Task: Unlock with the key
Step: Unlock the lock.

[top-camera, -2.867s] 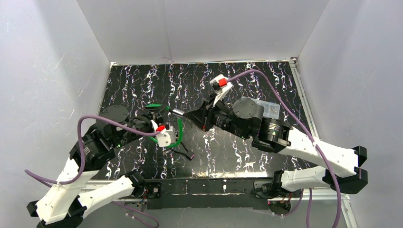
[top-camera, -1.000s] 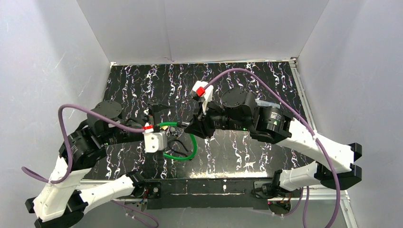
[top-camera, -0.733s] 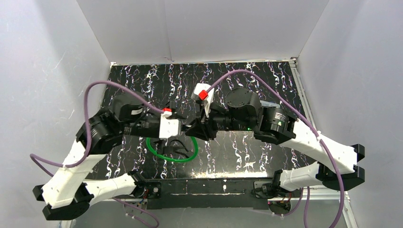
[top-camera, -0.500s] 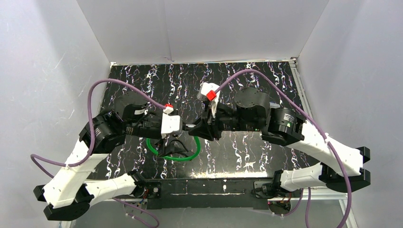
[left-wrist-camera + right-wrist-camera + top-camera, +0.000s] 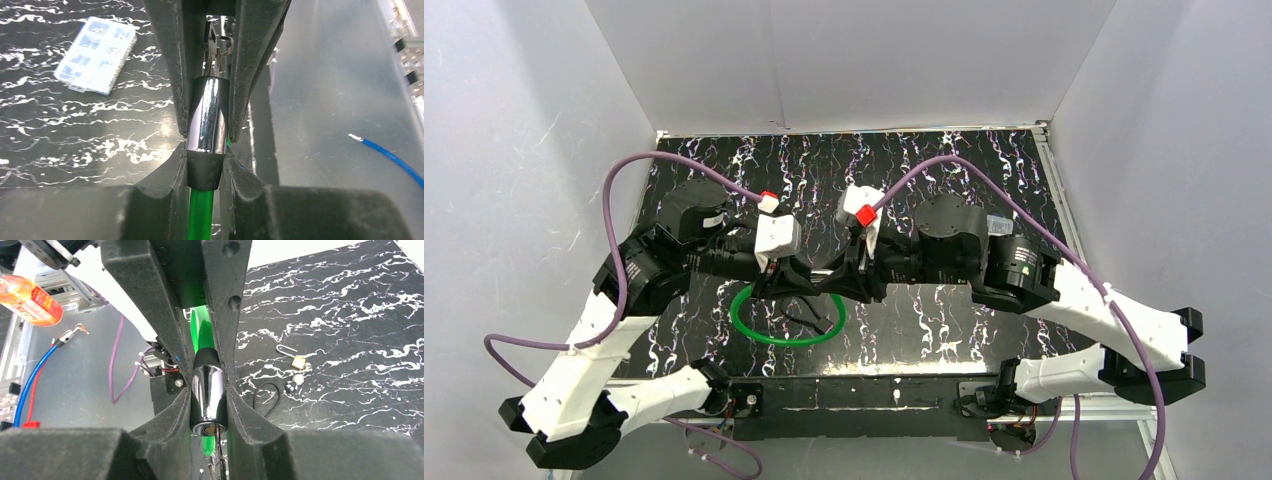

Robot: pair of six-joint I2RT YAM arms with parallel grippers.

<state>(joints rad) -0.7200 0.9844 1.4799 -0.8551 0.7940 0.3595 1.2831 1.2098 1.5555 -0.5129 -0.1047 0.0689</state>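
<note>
Hold: we brace the cable lock's chrome barrel (image 5: 209, 112) between both arms, likely so it cannot spin under the key (image 5: 216, 47) | Left gripper (image 5: 205, 167): clamped on the black collar (image 5: 204, 176) | Right gripper (image 5: 207, 407): clamped on the barrel; key apparently seated at its wrist-side end, ungripped | Green cable (image 5: 769, 335) loops below both.

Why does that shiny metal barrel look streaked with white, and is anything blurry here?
Left wrist view: the chrome lock barrel mirrors the lights as bright vertical streaks, and the glossy table glares beside it. Right wrist view: the barrel is crisp, with softer highlights. Top view: even light, nothing smeared.
</note>
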